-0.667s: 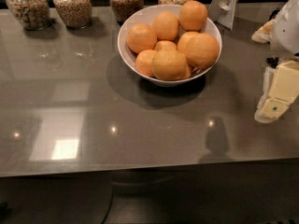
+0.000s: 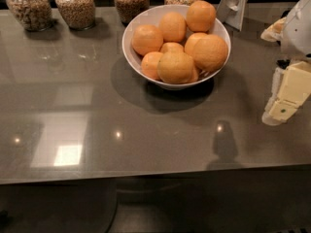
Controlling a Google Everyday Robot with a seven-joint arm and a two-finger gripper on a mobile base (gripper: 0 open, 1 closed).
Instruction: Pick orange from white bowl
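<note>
The white bowl (image 2: 146,64) stands at the back middle of the grey table and holds several oranges. The large, evenly deep-orange orange (image 2: 210,52) lies at the bowl's right side, on top. A similar-sized yellower orange (image 2: 176,67) lies next to it at the bowl's front. My gripper (image 2: 284,98) hangs at the right edge of the view, above the table, to the right of the bowl and a little nearer the front. It is apart from the bowl and touches no orange.
Several glass jars of grain (image 2: 75,5) stand in a row along the table's back edge, left of and behind the bowl. A white upright stand (image 2: 234,4) is behind the bowl's right side. The table's front edge (image 2: 146,176) runs across the lower view.
</note>
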